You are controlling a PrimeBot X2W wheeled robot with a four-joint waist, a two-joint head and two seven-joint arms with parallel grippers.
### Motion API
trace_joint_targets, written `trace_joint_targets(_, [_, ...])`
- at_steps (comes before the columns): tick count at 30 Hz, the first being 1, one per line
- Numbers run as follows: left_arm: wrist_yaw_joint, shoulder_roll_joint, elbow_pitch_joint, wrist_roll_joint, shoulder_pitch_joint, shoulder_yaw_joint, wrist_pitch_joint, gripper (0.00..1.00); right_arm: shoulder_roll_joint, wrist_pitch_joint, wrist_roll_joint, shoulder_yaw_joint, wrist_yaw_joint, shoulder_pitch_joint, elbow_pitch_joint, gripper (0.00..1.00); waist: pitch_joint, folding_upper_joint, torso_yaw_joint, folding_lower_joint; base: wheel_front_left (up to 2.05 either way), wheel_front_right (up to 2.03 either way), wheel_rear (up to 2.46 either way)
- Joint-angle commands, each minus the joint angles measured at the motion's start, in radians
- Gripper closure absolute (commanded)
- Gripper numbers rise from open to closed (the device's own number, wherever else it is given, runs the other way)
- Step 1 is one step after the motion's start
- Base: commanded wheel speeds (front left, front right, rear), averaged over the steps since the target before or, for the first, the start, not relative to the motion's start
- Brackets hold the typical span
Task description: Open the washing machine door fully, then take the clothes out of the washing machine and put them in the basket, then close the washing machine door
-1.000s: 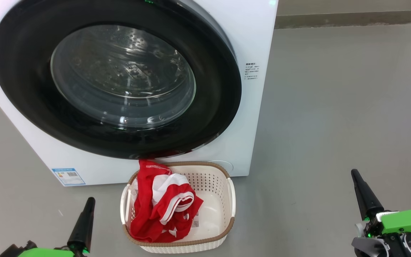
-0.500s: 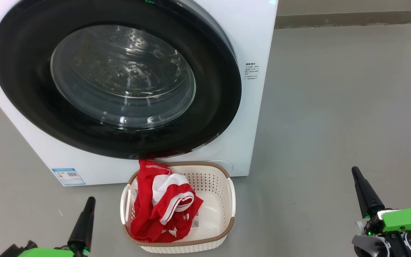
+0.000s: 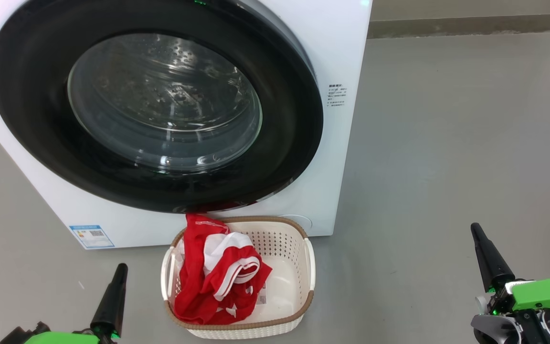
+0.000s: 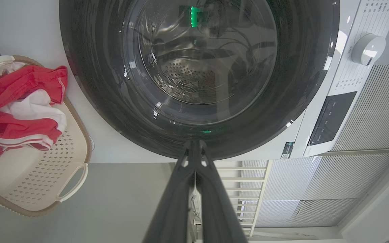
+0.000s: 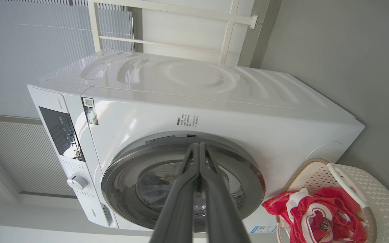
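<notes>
Basket [image 3: 282,244] of clothes [image 3: 208,282] on grey floor [image 3: 447,143] before washing machine [image 3: 346,48]

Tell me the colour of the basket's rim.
Brown, woven-look rim on the cream-white basket; clearest in the head view.

Laundry area: washing machine [image 3: 344,57] on bare grey floor [image 3: 447,143], white blinds [image 5: 29,50] behind.

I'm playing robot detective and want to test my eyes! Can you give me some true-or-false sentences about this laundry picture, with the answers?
1. The round black-rimmed glass washing machine door is shut. True.
2. The red-and-white fabric clothes are inside the big white washing machine. False: they lie in the cream perforated plastic basket.
3. The left gripper holds a shirt. False: it is shut and empty.
4. The basket stands before the washing machine. True.
</notes>
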Motion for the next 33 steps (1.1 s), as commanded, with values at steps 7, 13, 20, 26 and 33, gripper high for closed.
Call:
trace_joint_targets(7, [-0.007,0.011,-0.028,-0.007,-0.039,0.036,0.008,1.00,-0.014,0.006,0.005,0.017,0.000,-0.043,-0.030,1.00,0.000,0.0000,0.000,-0.0001,0.00,0.00,0.00])
trace_joint_targets(13, [-0.007,0.011,-0.028,-0.007,-0.039,0.036,0.008,1.00,-0.014,0.006,0.005,0.017,0.000,-0.043,-0.030,1.00,0.000,0.0000,0.000,-0.0001,0.00,0.00,0.00])
trace_joint_targets(20, [-0.007,0.011,-0.028,-0.007,-0.039,0.036,0.008,1.00,-0.014,0.006,0.005,0.016,0.000,-0.043,-0.030,1.00,0.000,0.0000,0.000,-0.0001,0.00,0.00,0.00])
trace_joint_targets(26, [-0.007,0.011,-0.028,-0.007,-0.039,0.036,0.008,1.00,-0.014,0.006,0.005,0.016,0.000,-0.043,-0.030,1.00,0.000,0.0000,0.000,-0.0001,0.00,0.00,0.00])
trace_joint_targets(33, [-0.007,0.011,-0.028,-0.007,-0.039,0.036,0.008,1.00,-0.014,0.006,0.005,0.016,0.000,-0.043,-0.030,1.00,0.000,0.0000,0.000,-0.0001,0.00,0.00,0.00])
